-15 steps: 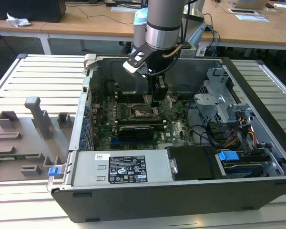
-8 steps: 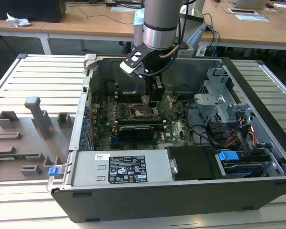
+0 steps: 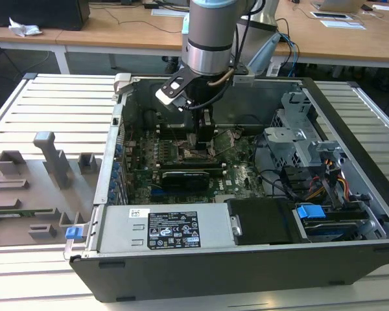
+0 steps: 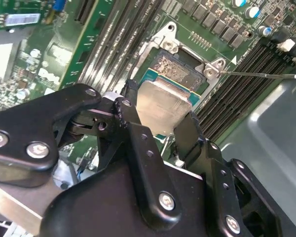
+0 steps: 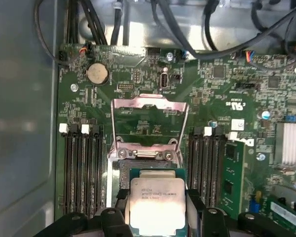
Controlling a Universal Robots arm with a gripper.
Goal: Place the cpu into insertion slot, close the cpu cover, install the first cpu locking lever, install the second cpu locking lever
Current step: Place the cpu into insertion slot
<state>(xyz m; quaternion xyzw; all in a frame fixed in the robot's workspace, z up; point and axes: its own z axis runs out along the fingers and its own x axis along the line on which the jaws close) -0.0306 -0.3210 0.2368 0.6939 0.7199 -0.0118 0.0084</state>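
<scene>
My gripper [image 3: 204, 139] reaches down into the open computer case over the green board. Its black fingers [image 4: 131, 109] are shut on the cpu [image 4: 163, 106], a small square chip with a silver-grey top, held by two opposite edges. In the first wrist view my gripper [image 5: 157, 207] holds the cpu [image 5: 157, 202] at the near part of the insertion slot [image 5: 121, 178]. The slot's dark pin field [image 4: 176, 66] shows just beyond the chip; I cannot tell whether the chip touches it. The cpu cover [image 5: 149, 102] is flipped open, away from the slot. A thin locking lever [image 4: 256, 75] sticks out sideways.
Long black memory slots [image 5: 81, 168] flank the socket on both sides [image 5: 207, 163]. A black graphics card [image 3: 191, 176], the power supply [image 3: 162, 228] and a drive cage [image 3: 298, 142] crowd the case. Grey fixtures [image 3: 52, 155] stand on the table at the exterior view's left.
</scene>
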